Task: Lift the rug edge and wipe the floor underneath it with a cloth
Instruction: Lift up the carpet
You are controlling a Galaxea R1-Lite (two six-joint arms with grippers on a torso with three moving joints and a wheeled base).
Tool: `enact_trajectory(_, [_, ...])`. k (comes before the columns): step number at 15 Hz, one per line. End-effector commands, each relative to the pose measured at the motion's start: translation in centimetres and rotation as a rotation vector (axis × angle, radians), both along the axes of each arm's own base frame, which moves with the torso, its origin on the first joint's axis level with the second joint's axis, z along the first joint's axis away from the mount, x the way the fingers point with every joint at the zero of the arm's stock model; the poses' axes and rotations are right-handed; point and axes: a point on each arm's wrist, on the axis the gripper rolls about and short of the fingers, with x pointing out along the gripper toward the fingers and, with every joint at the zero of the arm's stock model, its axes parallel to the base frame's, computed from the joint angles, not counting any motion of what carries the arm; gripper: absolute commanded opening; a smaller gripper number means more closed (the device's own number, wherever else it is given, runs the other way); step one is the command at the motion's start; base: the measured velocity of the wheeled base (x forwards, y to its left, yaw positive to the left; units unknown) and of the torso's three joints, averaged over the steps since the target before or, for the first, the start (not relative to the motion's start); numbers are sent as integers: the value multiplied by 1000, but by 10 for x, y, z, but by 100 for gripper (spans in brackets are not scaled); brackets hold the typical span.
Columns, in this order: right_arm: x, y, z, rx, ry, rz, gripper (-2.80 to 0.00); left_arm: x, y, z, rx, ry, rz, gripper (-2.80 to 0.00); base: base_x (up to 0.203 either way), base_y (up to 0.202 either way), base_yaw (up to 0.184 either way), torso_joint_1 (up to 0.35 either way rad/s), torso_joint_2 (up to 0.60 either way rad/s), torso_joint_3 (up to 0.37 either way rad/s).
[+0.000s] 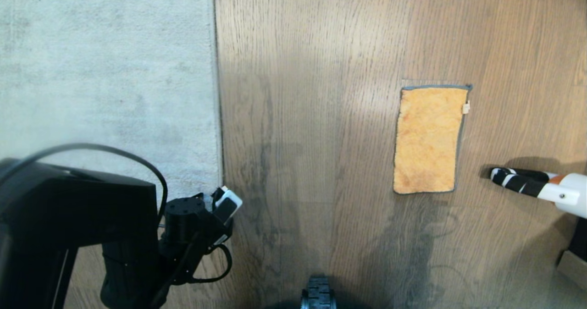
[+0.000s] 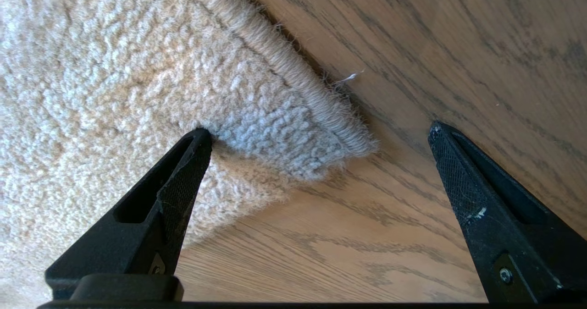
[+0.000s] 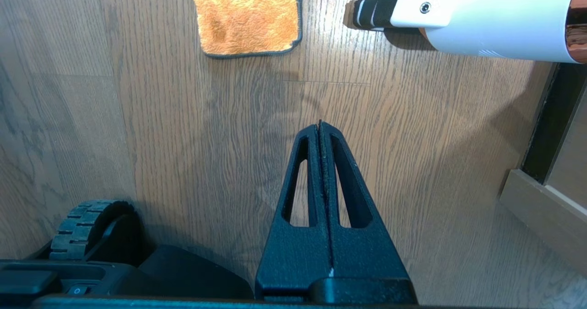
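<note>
Head view: pale grey-beige rug fills the 9-to-12 o'clock part of the scene; the rug edge (image 1: pixel 217 93) runs straight from 12 o'clock down toward the near corner at roughly 8 o'clock. Brown wood-grain floor (image 1: pixel 312 116) covers the rest. The cloth (image 1: pixel 429 139), orange and fluffy with grey edging and a small white tag on its far right side, lies flat on the floor at about 3 o'clock, well apart from the rug.

Left arm, black, enters from 8 o'clock, its wrist right over the rug's near corner. Left wrist view: left gripper (image 2: pixel 321 130) wide open, one finger (image 2: pixel 183 180) over the pile of the rug, the other (image 2: pixel 463 176) over bare floor, the rug's square corner between them. Nothing held. Cannot tell whether the fingertips touch rug or floor. The bound border of the rug lies flat on the planks.

Right wrist view: right gripper (image 3: pixel 320 125) pressed shut, empty, over bare floor, cloth at its 11 o'clock, well apart.

A white tube with a black-and-white striped tip (image 1: pixel 518 180) lies on the floor just right of the cloth, not touching it. A black treaded wheel (image 1: pixel 318 293) of the base shows at 6 o'clock.
</note>
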Motion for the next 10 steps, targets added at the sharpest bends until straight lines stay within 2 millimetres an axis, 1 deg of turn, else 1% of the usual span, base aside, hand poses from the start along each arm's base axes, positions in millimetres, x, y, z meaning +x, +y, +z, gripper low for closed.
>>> enact_trajectory(1, [0,0,0,0,1,0,-280,2,1,8,-14,-58,10,0,0,0,0,0,0,0])
enact_trajectory(5, [0,0,0,0,1,0,-280,2,3,11,-12,-66,16,0,0,0,0,0,0,0])
enact_trajectory(10, [0,0,0,0,0,0,-280,4,12,13,-10,-71,42,0,0,0,0,0,0,0])
